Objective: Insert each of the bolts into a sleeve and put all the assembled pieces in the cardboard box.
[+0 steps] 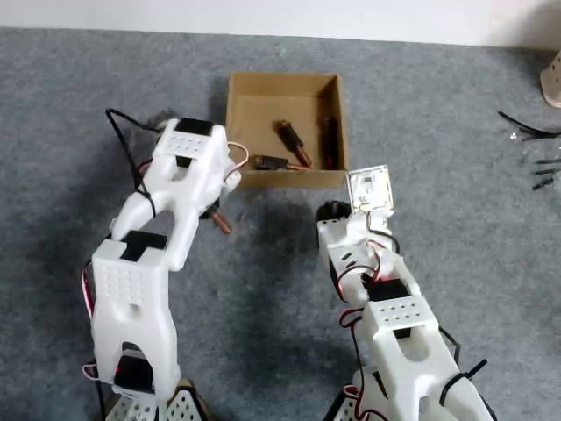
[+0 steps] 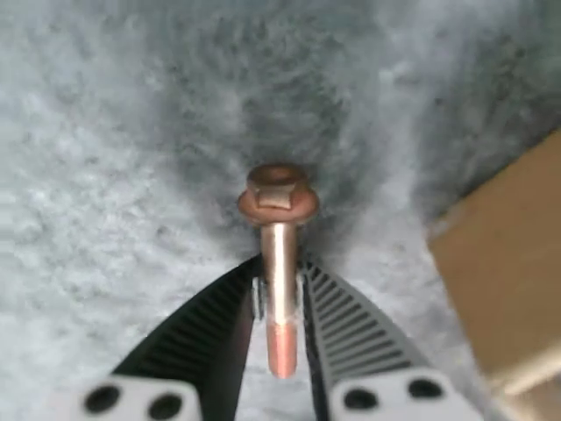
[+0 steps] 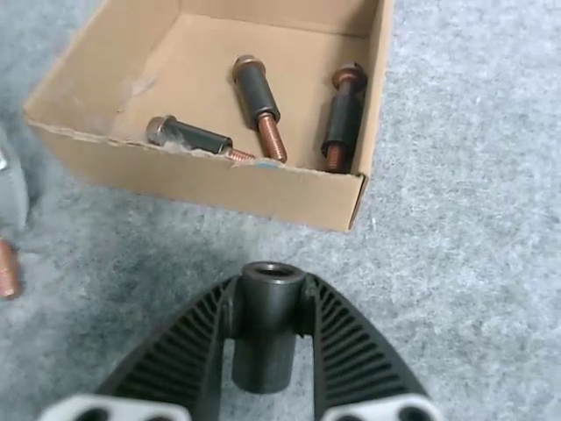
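My left gripper (image 2: 279,294) is shut on a copper bolt (image 2: 279,254), holding its shank with the flanged head pointing away over the grey carpet. In the high view this bolt (image 1: 222,221) pokes out below the left arm, just outside the near left corner of the cardboard box (image 1: 238,118). My right gripper (image 3: 267,307) is shut on a black sleeve (image 3: 265,329), its open bore facing the box (image 3: 210,184). Three assembled pieces lie inside: one (image 3: 195,138) by the near wall, one (image 3: 257,103) in the middle, one (image 3: 344,114) along the right wall.
Grey carpet covers the table. Black cable ties (image 1: 533,132) and a pale object (image 1: 552,79) lie at the far right edge. The right arm's white wrist board (image 1: 369,189) sits just off the box's near right corner.
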Motion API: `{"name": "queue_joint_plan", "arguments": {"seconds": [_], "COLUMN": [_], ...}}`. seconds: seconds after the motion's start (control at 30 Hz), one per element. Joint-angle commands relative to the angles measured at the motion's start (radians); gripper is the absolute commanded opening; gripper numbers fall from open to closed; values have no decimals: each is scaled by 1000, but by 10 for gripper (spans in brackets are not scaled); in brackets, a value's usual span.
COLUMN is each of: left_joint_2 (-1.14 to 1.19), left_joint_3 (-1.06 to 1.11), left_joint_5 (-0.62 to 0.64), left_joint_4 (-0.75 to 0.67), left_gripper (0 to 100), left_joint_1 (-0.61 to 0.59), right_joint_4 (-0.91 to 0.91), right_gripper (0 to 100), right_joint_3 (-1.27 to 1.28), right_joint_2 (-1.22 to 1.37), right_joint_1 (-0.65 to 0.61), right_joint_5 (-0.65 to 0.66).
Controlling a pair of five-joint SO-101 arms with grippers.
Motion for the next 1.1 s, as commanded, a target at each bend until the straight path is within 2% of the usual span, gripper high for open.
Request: {"name": "queue_joint_plan", "arguments": {"seconds": [0.0,0.37,0.53,0.73,0.9,1.07], "left_joint_2": [-223,-785,-1024,-1343,-1600,-1850], "left_joint_3": [-5,386,647,1007,1221,1368], "left_joint_5": [-140,-414,-468,-554,-557,-559], "left_joint_4": [5,-29,-150,-365,-537,-563], "left_gripper": [4,4,4,4,4,4], "left_joint_1": [-27,-22,-27,-22,-8,-7], "right_joint_4": [-27,-27,-28,-22,-21,-21], "right_gripper": [5,5,5,5,5,5], "right_joint_3": [-5,-2,105,251,352,412], "right_joint_2": [-35,-51,-222,-522,-708,-835], "right_joint_1": [7,7,-7,-12,-62,-81], "right_joint_5": [5,5,5,5,12,12]}}
